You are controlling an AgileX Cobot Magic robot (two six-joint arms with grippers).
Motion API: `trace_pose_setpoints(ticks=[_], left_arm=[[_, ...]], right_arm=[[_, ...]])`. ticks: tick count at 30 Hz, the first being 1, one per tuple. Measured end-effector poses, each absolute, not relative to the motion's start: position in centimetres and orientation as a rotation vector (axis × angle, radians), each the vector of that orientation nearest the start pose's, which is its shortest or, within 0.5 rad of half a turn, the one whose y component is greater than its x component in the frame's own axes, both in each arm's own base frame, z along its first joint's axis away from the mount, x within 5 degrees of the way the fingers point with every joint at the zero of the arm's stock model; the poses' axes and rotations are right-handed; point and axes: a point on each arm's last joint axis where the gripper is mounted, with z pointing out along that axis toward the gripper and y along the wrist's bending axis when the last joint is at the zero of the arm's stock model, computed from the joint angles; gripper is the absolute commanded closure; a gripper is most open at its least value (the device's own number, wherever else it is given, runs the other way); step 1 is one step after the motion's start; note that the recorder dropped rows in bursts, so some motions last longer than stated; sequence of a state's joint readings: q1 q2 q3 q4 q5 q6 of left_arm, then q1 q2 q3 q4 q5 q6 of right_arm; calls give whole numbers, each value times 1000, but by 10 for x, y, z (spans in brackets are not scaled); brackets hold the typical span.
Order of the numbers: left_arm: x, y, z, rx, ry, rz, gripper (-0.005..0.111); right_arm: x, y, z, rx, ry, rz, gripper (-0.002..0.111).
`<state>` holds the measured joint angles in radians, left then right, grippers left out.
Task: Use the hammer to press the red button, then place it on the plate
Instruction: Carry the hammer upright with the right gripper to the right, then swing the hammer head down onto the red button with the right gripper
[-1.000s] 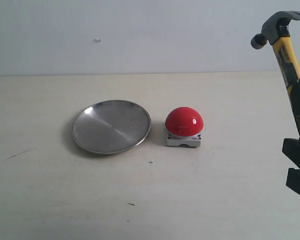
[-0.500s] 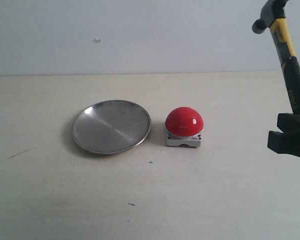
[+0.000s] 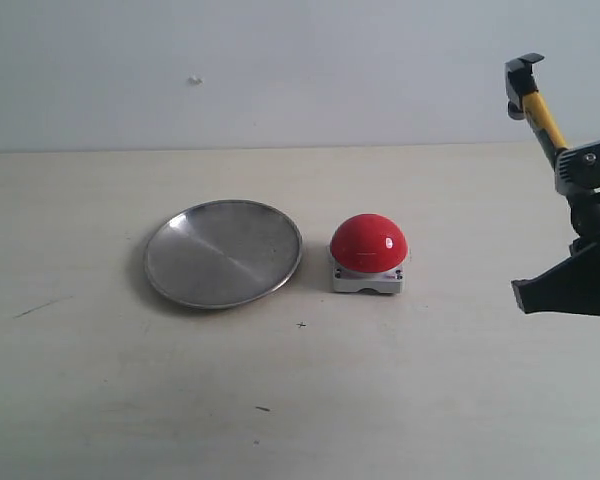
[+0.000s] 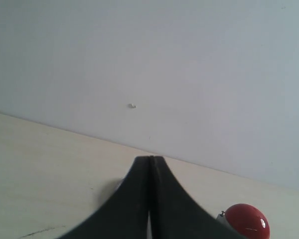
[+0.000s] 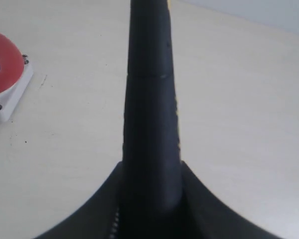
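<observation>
Hammer: we see the hammer (image 3: 538,108) held in the air at the right edge of the exterior view, head uppermost and leaning left, yellow neck showing. Its black handle (image 5: 150,99) runs up between the fingers in the right wrist view.
Right gripper: the right gripper (image 3: 570,285) has its fingers clenched round the hammer handle, one on either side of it.
Left gripper: the left gripper (image 4: 149,162) has its fingers pressed flat together with nothing between them. It does not show in the exterior view.
Red button: the red button (image 3: 369,243) sits on the worktop (image 3: 430,400) just right of the plate, well apart from the hammer and untouched.
Plate: the plate (image 3: 223,252) lies bare on the worktop, left of centre.
Change in the hammer: a second ago its black handle stood in plain sight – now the wrist covers it and only head and neck show, and the head sits lower than half a second ago.
Change in the gripper: it has come further left into view – and has turned.
Unchanged: button and plate lie where they did.
</observation>
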<state>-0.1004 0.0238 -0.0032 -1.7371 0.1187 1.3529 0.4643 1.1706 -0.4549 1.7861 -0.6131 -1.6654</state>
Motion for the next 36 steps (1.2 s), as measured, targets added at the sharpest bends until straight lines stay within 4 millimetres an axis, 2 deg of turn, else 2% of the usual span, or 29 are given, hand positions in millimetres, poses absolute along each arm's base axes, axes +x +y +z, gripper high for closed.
trace_pose_setpoints(ticks=[5, 11, 19, 23, 29, 36], left_arm=[[56, -16, 215, -118, 1499, -479, 106], [56, -16, 215, -118, 1499, -479, 106], [56, -17, 215, -115, 1499, -482, 106], [56, -17, 215, -110, 1500, -488, 106], [56, -17, 215, -107, 1501, -490, 106], [56, -17, 215, -107, 1501, -490, 106]], right_arm=[[199, 47, 213, -29, 2225, -282, 108], [199, 58, 212, 90, 2202, -28, 108], [176, 56, 200, 188, 2104, 203, 108], [167, 63, 194, 90, 2137, 317, 108], [160, 74, 190, -106, 2252, 385, 108], [173, 68, 209, -205, 2353, 429, 108]])
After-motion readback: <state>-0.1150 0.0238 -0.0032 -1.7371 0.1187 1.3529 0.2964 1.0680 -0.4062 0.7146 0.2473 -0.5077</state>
